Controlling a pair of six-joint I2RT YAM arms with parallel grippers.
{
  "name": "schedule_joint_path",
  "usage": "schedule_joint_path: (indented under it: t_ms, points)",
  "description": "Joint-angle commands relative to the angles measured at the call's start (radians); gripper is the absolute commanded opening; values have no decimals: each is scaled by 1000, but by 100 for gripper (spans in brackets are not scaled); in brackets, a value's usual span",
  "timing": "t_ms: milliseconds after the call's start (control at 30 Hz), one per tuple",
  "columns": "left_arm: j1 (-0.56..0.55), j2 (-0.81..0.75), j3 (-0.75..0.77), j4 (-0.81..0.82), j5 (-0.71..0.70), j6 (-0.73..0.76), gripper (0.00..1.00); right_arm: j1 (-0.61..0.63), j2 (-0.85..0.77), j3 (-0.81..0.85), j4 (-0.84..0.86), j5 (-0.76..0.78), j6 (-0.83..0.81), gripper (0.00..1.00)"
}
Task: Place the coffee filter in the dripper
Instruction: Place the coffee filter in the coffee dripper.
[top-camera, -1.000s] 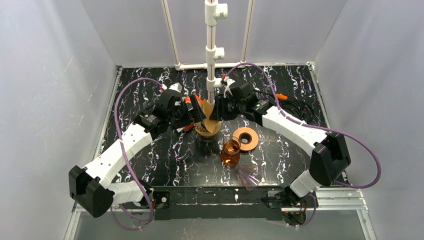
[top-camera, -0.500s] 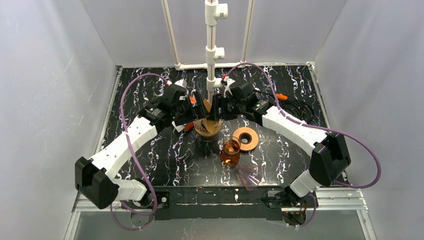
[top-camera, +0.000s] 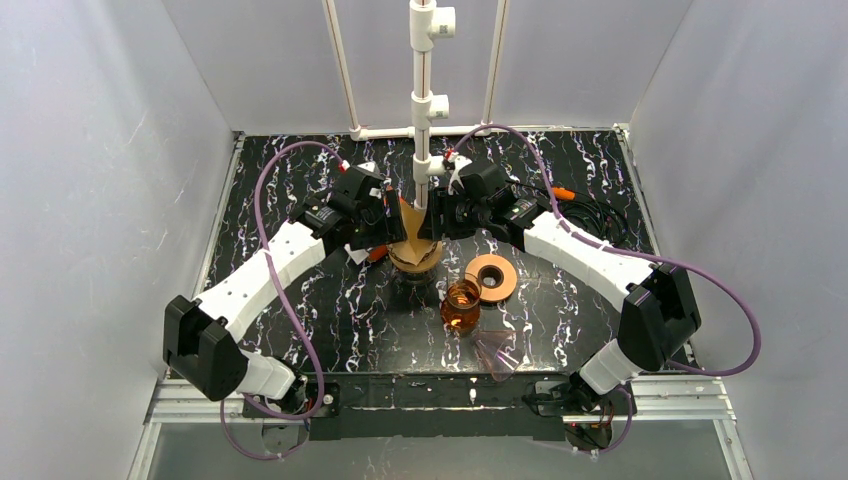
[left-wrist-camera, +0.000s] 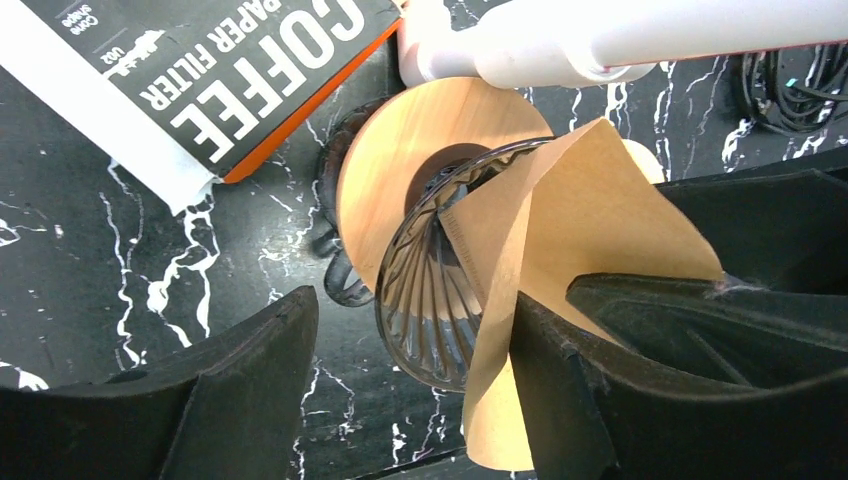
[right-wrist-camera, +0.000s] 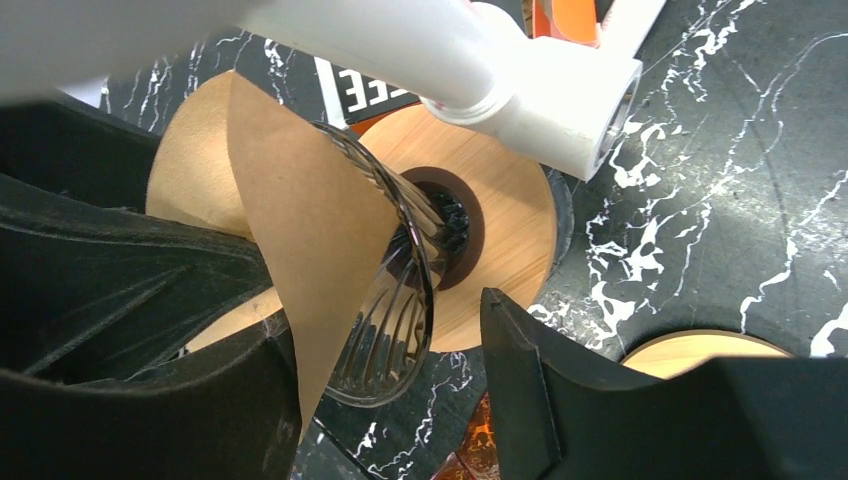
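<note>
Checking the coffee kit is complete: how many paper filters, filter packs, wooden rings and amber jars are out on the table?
Filter: 1
Filter pack: 1
Wooden rings: 2 (mounted ring, loose ring)
Amber jar: 1
Total: 5

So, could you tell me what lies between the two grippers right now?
The brown coffee filter, at the rim of the glass dripper, lies between the left gripper and the right gripper; the top view shows this best.

Plain pale walls (top-camera: 100, 200) enclose a black, white-veined tabletop (top-camera: 330, 312), white pipe frame (top-camera: 424, 100) behind.
</note>
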Motion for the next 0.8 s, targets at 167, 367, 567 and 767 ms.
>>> schedule_joint_path:
  t_ms: [167, 367, 567, 767]
  points:
    - [-10, -23, 54, -124, -132, 89, 66, 7, -2, 19, -72, 107, -65, 64]
    - [-10, -8, 71, -164, -138, 124, 66, 9, -8, 19, -95, 135, -79, 64]
    - [-10, -30, 59, -165, -154, 149, 69, 9, -23, 13, -102, 141, -80, 65]
    - [-10, -46, 16, -36, 3, 136, 85, 8, -28, -4, -43, 69, -50, 73]
